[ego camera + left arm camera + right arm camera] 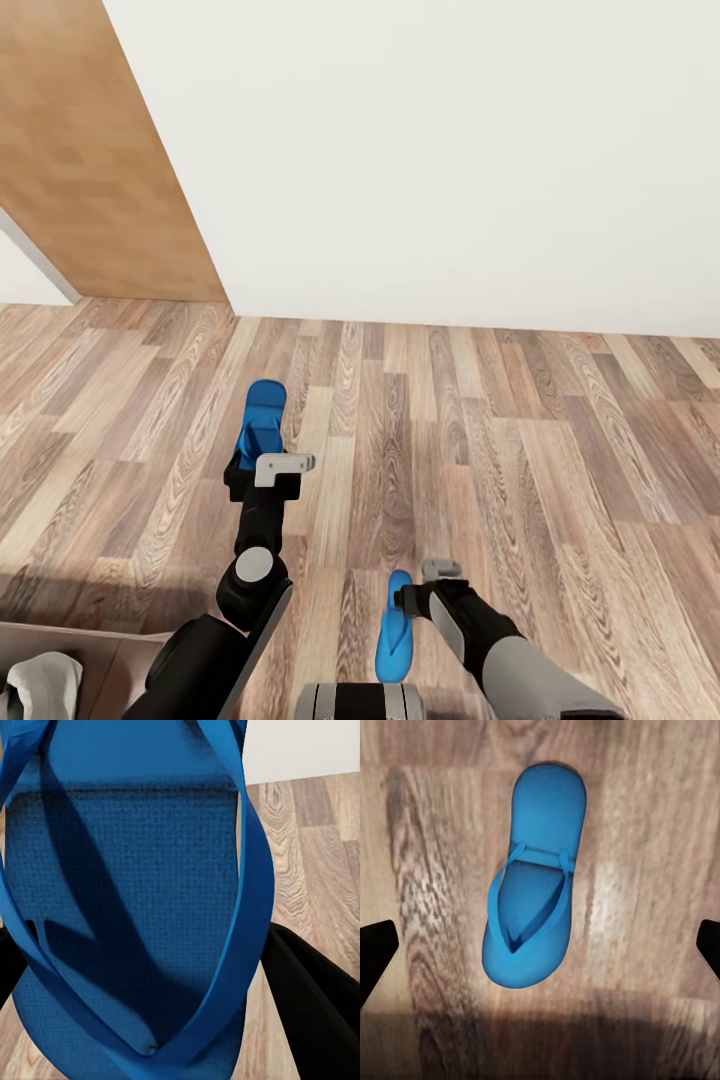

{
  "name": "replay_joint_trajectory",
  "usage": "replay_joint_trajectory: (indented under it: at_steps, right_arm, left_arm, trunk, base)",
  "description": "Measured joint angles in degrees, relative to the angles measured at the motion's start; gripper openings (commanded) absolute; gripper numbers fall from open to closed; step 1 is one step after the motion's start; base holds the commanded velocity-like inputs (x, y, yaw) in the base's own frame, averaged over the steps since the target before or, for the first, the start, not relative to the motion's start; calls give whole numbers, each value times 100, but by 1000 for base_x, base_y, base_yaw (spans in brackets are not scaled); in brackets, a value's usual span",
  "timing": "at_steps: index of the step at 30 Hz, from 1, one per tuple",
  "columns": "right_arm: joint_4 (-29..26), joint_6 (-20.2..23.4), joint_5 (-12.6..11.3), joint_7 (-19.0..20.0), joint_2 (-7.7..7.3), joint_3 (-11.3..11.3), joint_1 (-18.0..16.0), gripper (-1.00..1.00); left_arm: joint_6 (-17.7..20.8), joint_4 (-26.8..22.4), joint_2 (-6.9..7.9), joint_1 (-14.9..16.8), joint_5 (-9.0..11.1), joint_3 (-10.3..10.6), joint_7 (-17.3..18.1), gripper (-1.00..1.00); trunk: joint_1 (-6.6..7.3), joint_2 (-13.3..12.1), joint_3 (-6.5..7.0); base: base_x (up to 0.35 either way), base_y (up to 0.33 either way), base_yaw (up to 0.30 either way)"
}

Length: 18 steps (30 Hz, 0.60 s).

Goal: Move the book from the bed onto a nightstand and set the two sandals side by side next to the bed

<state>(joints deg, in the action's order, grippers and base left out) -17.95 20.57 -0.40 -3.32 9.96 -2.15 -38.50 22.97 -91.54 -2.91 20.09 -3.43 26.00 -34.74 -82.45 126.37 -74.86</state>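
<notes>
One bright blue sandal (264, 418) sticks out ahead of my left gripper (262, 470), held above the wood-plank floor. In the left wrist view this sandal (135, 870) sits very close, sole and straps between the black fingers (315, 1012), and the left gripper (150, 982) is shut on it. The second sandal (396, 632) lies flat on the floor just in front of my base. My right gripper (418, 592) hovers over it. From the right wrist view, the sandal (536, 885) lies straps up, and the right gripper (540, 949) is wide open, touching nothing.
A white wall runs across the back, with a light wooden door (100, 150) at the upper left. Wood-plank floor (560, 450) spreads to the right. A pale object (40, 680) on a brownish surface sits at the lower left corner.
</notes>
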Motion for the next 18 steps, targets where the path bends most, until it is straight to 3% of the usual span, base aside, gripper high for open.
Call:
replay_joint_trajectory:
  at_steps: [18]
  right_arm:
    - [1, 5, -17, -2, 0, 0, -248, 100]
  left_arm:
    - [0, 0, 0, 0, -1, -6, -159, -100]
  trunk:
    - [-395, 722, -323]
  base:
    - [0, 0, 0]
